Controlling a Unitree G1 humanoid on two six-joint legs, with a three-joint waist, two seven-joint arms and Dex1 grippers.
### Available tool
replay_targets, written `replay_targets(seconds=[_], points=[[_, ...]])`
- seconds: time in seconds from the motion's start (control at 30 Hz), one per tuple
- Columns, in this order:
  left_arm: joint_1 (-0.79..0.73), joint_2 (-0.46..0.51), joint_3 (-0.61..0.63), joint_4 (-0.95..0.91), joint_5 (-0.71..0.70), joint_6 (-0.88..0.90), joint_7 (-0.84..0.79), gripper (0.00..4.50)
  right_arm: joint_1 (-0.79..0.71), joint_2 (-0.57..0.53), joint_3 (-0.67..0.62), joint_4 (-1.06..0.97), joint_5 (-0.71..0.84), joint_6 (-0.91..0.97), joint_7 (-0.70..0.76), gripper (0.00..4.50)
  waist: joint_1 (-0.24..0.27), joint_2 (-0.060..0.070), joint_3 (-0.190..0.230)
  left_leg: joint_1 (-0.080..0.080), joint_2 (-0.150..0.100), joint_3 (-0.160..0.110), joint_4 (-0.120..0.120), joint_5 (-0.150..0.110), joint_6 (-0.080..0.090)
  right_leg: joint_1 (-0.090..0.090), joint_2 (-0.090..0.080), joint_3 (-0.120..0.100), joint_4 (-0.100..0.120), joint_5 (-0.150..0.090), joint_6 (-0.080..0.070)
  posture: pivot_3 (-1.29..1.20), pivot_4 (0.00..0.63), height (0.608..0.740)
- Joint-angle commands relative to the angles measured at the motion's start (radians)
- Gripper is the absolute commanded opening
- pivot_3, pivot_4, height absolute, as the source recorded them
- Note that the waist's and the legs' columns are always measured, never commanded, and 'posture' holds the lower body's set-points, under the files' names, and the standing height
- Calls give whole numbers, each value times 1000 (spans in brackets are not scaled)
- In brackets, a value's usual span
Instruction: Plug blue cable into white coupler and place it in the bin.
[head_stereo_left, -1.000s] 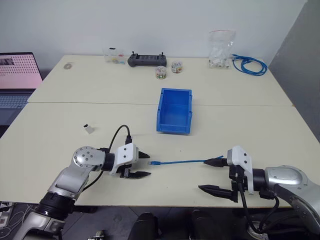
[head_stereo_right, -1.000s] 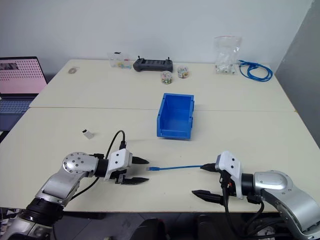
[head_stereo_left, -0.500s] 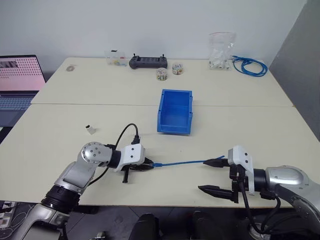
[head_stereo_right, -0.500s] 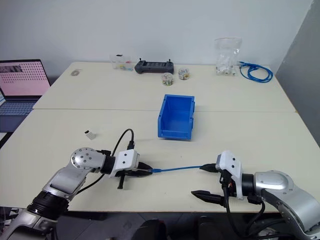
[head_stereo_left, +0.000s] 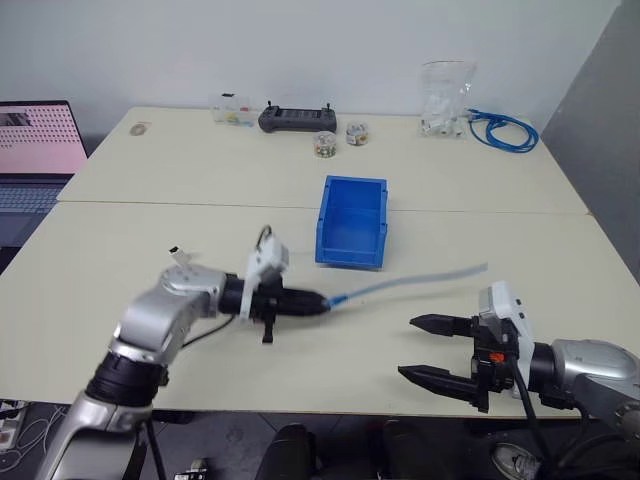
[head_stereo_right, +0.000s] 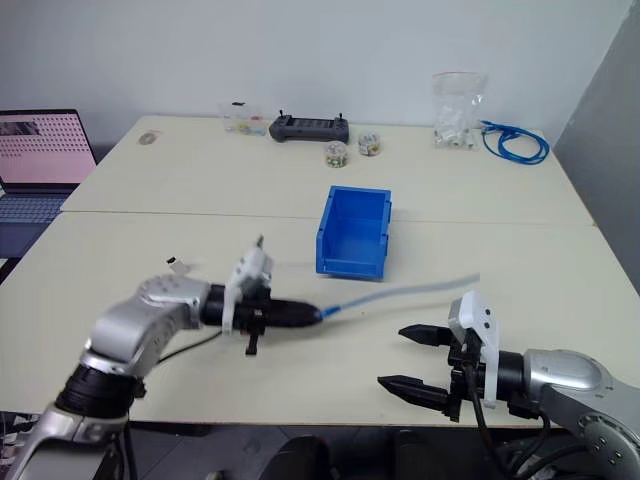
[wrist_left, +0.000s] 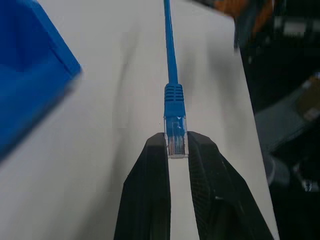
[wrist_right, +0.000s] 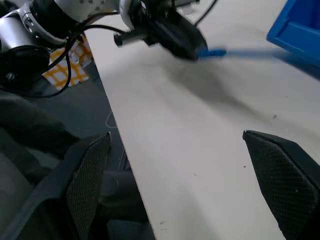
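A pale tabletop (head_stereo_left: 150, 230) carries the scene. The left pincer (head_stereo_left: 318, 301) is closed on the clear plug at one end of the blue cable (head_stereo_left: 400, 284), near the middle of the front half of the tabletop. The left wrist view shows the plug (wrist_left: 176, 137) clamped between the two black fingertips (wrist_left: 155, 150), with the cable running straight away from them. In the head views the cable appears blurred, stretching from the pincer toward the right edge. The right pincer (head_stereo_left: 432, 350) sits near the front right corner with its fingers spread wide, holding nothing, apart from the cable. The bin (head_stereo_left: 351, 222) stands at the tabletop's centre, beyond the cable. The white coupler (head_stereo_left: 178, 256) rests toward the left edge, beside the left arm.
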Motion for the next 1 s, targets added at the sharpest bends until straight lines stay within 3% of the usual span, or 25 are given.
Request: replay_targets(seconds=[0.03, 0.23, 0.5, 0.63, 0.83, 0.97, 1.0], points=[[-21, -31, 41, -47, -136, 143, 24, 226, -21, 61, -20, -13, 106, -8, -106, 4500, -5, 0, 0, 1, 0, 1, 0, 0, 0, 0, 0, 1, 0, 0, 0, 0, 150, 740], [-15, -50, 77, -121, -294, 307, 75, 226, -145, 168, 27, 62, 222, -11, -234, 4500, -12, -1, 1, 1, 0, 0, 0, 0, 0, 0, 0, 1, 1, 0, 0, 0, 150, 740], [-8, -79, 120, -158, -394, 378, 161, 226, -302, 299, 97, 156, 379, -26, -368, 4500, -15, 0, 1, 1, 0, 0, 0, 0, 0, -1, 0, 2, 1, 0, 0, 0, 150, 740], [-4, -81, 136, -166, -427, 392, 192, 226, -334, 301, 106, 176, 448, -11, -388, 4500, -16, 0, 1, 0, 0, 1, 0, 0, 0, -1, 0, 2, 1, 0, 0, 0, 150, 740], [-4, -81, 145, -170, -458, 400, 219, 226, -361, 286, 161, 195, 414, 0, -360, 4500, -20, 0, 1, 0, 0, 1, 0, 0, 0, -1, 0, 2, 1, 0, 0, 0, 150, 740], [1, -72, 141, -177, -468, 397, 224, 226, -375, 291, 175, 207, 413, -8, -357, 3781, -22, 0, 1, 0, 0, 1, 0, 0, 0, -1, 0, 2, 1, 0, 0, 0, 150, 740], [1, -69, 140, -178, -470, 396, 225, 226, -379, 294, 177, 211, 414, -10, -356, 3426, -22, 0, 1, 0, 0, 1, 0, 0, 0, -1, 0, 2, 1, 0, 0, 0, 150, 740]])
